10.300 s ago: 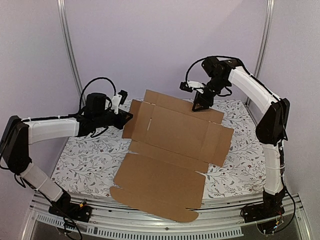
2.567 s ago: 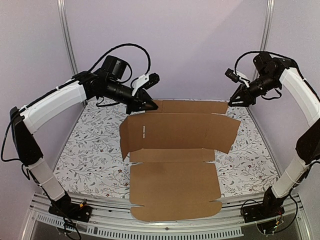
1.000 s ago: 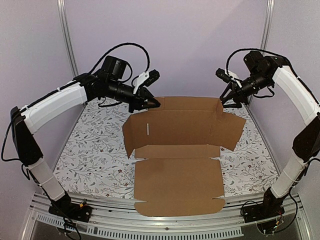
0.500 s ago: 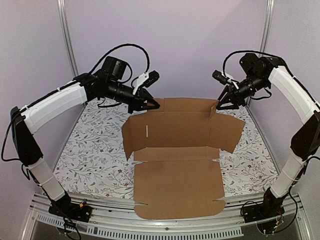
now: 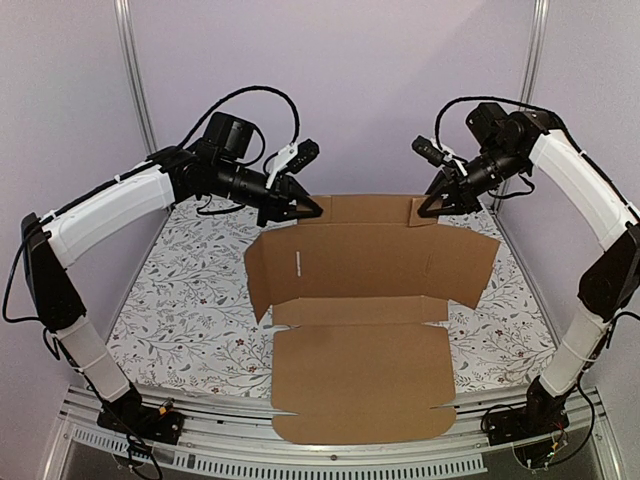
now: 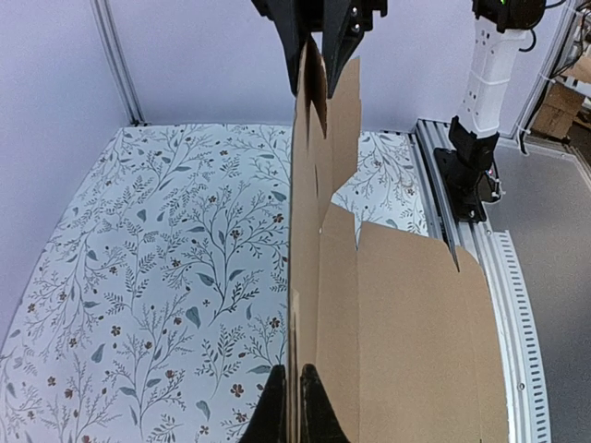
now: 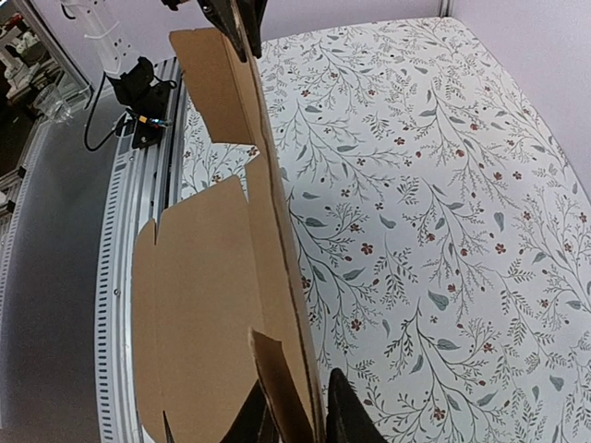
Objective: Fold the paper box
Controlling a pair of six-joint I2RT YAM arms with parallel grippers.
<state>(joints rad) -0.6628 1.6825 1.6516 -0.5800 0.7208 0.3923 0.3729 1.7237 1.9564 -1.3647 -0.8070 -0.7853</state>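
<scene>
Floral table (image 5: 180, 290), brown paper box (image 5: 360, 265) part-folded, left gripper (image 5: 314, 210) clamping it, right gripper (image 5: 425, 210) astride, grip unclear.

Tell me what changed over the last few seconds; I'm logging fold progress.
The right gripper moved left from off the far right corner of the paper box onto its raised far flap, jaws now straddling that edge. The box slid slightly right. The left gripper stayed clamped on the far left corner; the near panels still lie flat.
</scene>
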